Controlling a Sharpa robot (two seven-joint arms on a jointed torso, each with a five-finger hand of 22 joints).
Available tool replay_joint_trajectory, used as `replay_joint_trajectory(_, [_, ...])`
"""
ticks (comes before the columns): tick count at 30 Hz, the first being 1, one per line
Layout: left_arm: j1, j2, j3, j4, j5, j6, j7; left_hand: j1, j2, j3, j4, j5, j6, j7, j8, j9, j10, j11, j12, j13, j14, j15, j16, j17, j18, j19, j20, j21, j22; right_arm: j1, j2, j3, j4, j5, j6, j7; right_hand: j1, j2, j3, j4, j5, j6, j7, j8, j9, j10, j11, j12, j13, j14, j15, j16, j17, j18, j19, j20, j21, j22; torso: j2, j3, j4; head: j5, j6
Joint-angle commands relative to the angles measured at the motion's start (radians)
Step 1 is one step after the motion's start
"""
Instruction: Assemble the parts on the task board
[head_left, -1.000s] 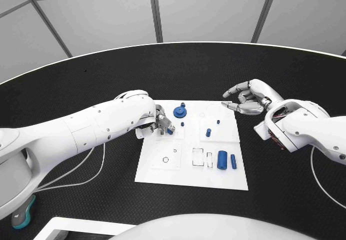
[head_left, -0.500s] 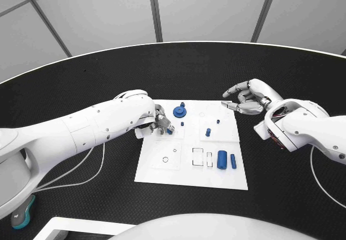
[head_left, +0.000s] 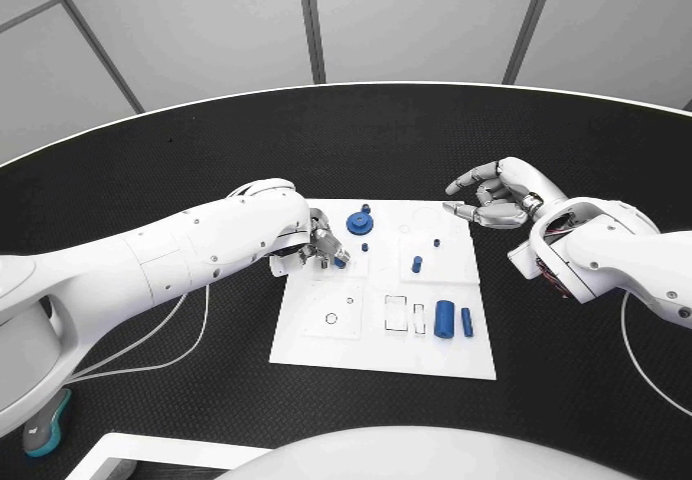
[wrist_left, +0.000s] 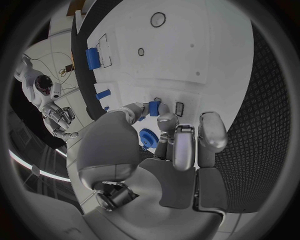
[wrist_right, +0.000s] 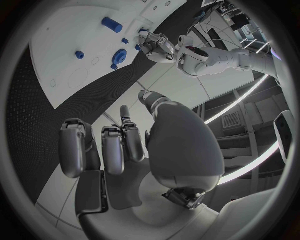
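Centrally on the black tabletop (head_left: 202, 420), the white task board (head_left: 378, 340) is seen lying flat. The left hand (head_left: 320, 246) is placed over the board's near-left upper region, and a small blue peg (head_left: 340, 262) is pinched between its thumb and fingertips; in the left wrist view the same peg (wrist_left: 153, 108) is seen held at the fingertips. Whether the peg is seated in a hole cannot be told.

Just beside that hand, toward the far edge of the board, a blue gear (head_left: 359, 224) is seen, with a tiny blue stub (head_left: 364, 246) a little nearer. A short blue pin (head_left: 417, 265) is noted near the board's middle. Toward the board's right side, a large blue cylinder (head_left: 444, 320) and a slimmer blue rod (head_left: 466, 321) are seen lying side by side, next to two rectangular cut-outs (head_left: 395, 313). A round hole (head_left: 332, 319) is visible on the left half of the board.

The right hand (head_left: 492, 197) is held off the board's far right corner, above the tabletop, with its fingers curled inward and nothing gripped. In the right wrist view the fingers (wrist_right: 112, 147) are seen bent over the palm, well apart from the board.
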Motion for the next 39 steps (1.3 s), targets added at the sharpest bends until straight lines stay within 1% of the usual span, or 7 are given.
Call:
replay_joint_trajectory(1, [0.0, 0.0, 0.0, 0.0, 0.0, 0.004, 0.001, 0.002, -0.008, -0.007, 0.001, -0.001, -0.001, 0.002, -0.054, -0.001, 0.002, -0.003, 0.005, -0.001, 0.071, -0.001, -0.002, 0.144, -0.006, 0.001, -0.006, -0.004, -0.001, 0.0, 0.0, 0.0, 0.0, 0.0, 0.0, 0.0, -0.004, 0.001, 0.0, 0.004, 0.003, 0.005, 0.003, 0.005, -0.001, 0.003, -0.005, -0.001, 0.15, 0.099, -0.007, -0.006, 0.238, 0.006, 0.054, -0.007, -0.004, 0.148, 0.0, 0.0007, -0.0004, 0.001, 0.0])
replay_joint_trajectory(7, [0.002, -0.001, 0.0, 0.002, 0.001, 0.013, 0.002, 0.047, 0.018, 0.003, -0.009, 0.005, -0.003, -0.002, -0.055, -0.002, 0.003, -0.007, 0.007, 0.0, 0.071, -0.004, -0.003, 0.144, -0.007, 0.002, -0.008, -0.004, 0.001, 0.0, 0.001, 0.0, 0.0, 0.0, 0.001, 0.0, -0.004, 0.001, 0.0, 0.004, 0.003, 0.005, 0.003, 0.005, -0.001, 0.003, -0.005, -0.001, 0.15, 0.099, -0.007, -0.006, 0.238, 0.006, 0.054, -0.007, -0.004, 0.148, 0.0, 0.0004, -0.0006, 0.001, -0.001])
replay_joint_trajectory(11, [0.003, -0.001, 0.0, 0.004, 0.001, 0.018, 0.003, 0.083, 0.036, 0.026, -0.022, 0.008, -0.004, -0.005, -0.045, 0.007, 0.007, -0.009, 0.013, 0.012, 0.071, -0.006, -0.003, 0.144, -0.006, 0.002, -0.009, -0.005, 0.001, 0.0, 0.001, 0.0, 0.0, 0.0, 0.001, 0.0, -0.005, 0.001, 0.0, 0.005, 0.003, 0.005, 0.003, 0.005, -0.002, 0.004, -0.005, -0.001, 0.15, 0.099, -0.007, -0.005, 0.238, 0.006, 0.054, -0.007, -0.003, 0.149, -0.001, 0.0005, -0.0007, 0.001, -0.002])
replay_joint_trajectory(14, [0.004, -0.001, 0.0, 0.004, 0.003, 0.023, 0.004, 0.105, 0.041, 0.061, -0.031, 0.009, -0.014, -0.004, -0.03, 0.024, 0.009, -0.01, 0.013, 0.014, 0.071, -0.007, -0.003, 0.144, -0.006, 0.001, -0.01, -0.005, 0.0, 0.0, 0.001, 0.0, 0.0, 0.0, 0.001, 0.0, -0.005, 0.001, 0.0, 0.005, 0.003, 0.005, 0.003, 0.005, -0.002, 0.004, -0.005, -0.001, 0.15, 0.099, -0.007, -0.005, 0.238, 0.006, 0.054, -0.007, -0.003, 0.149, -0.001, 0.0008, -0.0009, 0.0, -0.001])
replay_joint_trajectory(21, [0.007, 0.001, 0.0, 0.003, 0.009, 0.038, 0.005, 0.124, 0.044, 0.12, -0.049, 0.007, -0.028, 0.002, -0.009, 0.05, 0.008, -0.005, 0.011, 0.01, 0.071, -0.003, -0.003, 0.144, -0.006, 0.0, -0.008, -0.005, 0.0, 0.0, 0.001, 0.0, 0.0, 0.0, 0.002, 0.0, -0.006, 0.002, -0.001, 0.005, 0.003, 0.005, 0.003, 0.005, -0.002, 0.004, -0.005, 0.0, 0.151, 0.099, -0.007, -0.005, 0.239, 0.006, 0.054, -0.007, -0.003, 0.149, 0.0, 0.0009, -0.0015, 0.001, -0.002])
replay_joint_trajectory(32, [0.011, 0.003, 0.0, 0.003, 0.011, 0.048, 0.008, 0.126, 0.046, 0.145, -0.056, 0.006, -0.031, 0.005, 0.001, 0.063, 0.012, -0.003, 0.015, 0.014, 0.072, -0.002, -0.003, 0.144, -0.006, -0.002, -0.006, -0.005, -0.001, 0.0, 0.002, 0.0, -0.001, 0.0, 0.002, -0.001, -0.006, 0.002, -0.001, 0.005, 0.003, 0.005, 0.003, 0.005, -0.002, 0.004, -0.005, 0.0, 0.151, 0.099, -0.007, -0.005, 0.239, 0.006, 0.054, -0.007, -0.003, 0.149, -0.001, 0.0008, -0.0004, 0.0, -0.002])
replay_joint_trajectory(39, [0.021, 0.003, 0.0, 0.002, 0.011, 0.068, 0.012, 0.127, 0.045, 0.153, -0.061, 0.006, -0.031, 0.005, 0.005, 0.068, 0.017, -0.003, 0.02, 0.021, 0.072, -0.001, -0.003, 0.144, -0.006, -0.002, -0.005, -0.005, 0.0, 0.0, 0.002, 0.0, -0.001, 0.0, 0.003, -0.001, -0.006, 0.002, -0.001, 0.005, 0.003, 0.005, 0.003, 0.005, -0.002, 0.004, -0.005, 0.0, 0.151, 0.099, -0.007, -0.005, 0.239, 0.006, 0.054, -0.007, -0.003, 0.149, -0.001, 0.0014, -0.0012, 0.0, -0.001])
